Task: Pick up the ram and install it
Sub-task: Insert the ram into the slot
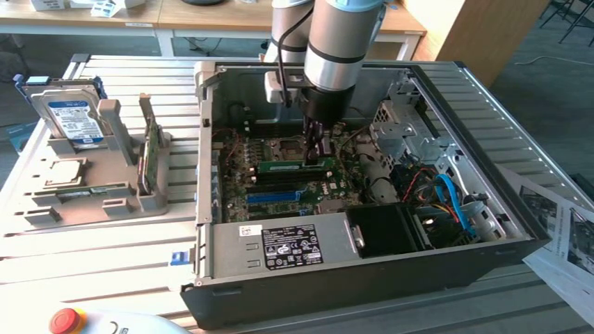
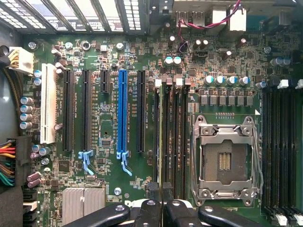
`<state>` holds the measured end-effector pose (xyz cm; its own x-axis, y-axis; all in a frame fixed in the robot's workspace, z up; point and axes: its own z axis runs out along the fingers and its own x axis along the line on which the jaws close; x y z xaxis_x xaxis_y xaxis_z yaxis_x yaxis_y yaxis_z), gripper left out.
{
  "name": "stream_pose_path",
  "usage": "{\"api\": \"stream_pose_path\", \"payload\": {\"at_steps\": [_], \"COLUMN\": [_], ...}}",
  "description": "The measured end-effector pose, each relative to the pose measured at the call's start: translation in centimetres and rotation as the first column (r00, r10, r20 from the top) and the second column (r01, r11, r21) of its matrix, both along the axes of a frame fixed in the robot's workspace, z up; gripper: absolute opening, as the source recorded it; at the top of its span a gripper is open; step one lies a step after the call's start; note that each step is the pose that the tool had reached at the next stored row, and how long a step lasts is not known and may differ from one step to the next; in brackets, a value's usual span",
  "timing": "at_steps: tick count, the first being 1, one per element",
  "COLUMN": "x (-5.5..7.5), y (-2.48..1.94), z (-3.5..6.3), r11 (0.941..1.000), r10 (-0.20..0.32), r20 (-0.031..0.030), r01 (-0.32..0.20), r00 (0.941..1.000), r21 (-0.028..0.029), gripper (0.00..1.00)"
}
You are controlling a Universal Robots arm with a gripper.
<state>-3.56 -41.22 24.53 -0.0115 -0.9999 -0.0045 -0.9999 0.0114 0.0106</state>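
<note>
Nearest you in the exterior view, a red stop button (image 1: pixel 67 320) sits at the lower edge. Just behind it the open computer case (image 1: pixel 371 278) lies on its side on the slatted table (image 1: pixel 102 243), with the labelled power supply (image 1: pixel 283 247) along its near wall.

Beyond that, on the motherboard (image 1: pixel 232 177), you find the long blue slot (image 1: pixel 278 197). Just past it the ram (image 1: pixel 283 165) stands on edge, running along the memory slots beside the processor socket (image 1: pixel 289 147). You cannot tell whether it is seated.

The gripper (image 1: pixel 316 158) comes straight down on the ram toward its end at the exterior view's right, fingers drawn together and clamped on the ram's upper edge. In the wrist view the two black fingertips (image 2: pixel 152 191) show only a sliver between them, above the dark memory slots (image 2: pixel 173 137).

To the exterior view's left, apart from the case, a grey holder (image 1: pixel 93 202) carries a hard drive (image 1: pixel 74 118) propped upright and a broader green card (image 1: pixel 149 156) on edge. Farthest back stand wooden desks (image 1: pixel 213 17).
</note>
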Motion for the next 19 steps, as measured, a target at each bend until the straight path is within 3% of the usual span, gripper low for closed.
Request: {"api": "stream_pose_path", "payload": {"at_steps": [19], "x": [-0.1], "y": [-0.04], "z": [-0.71], "r11": [1.0], "r10": [0.0], "r20": [0.0001], "r01": [0.0], "r00": [1.0], "r21": [0.0002], "gripper": [0.12]}}
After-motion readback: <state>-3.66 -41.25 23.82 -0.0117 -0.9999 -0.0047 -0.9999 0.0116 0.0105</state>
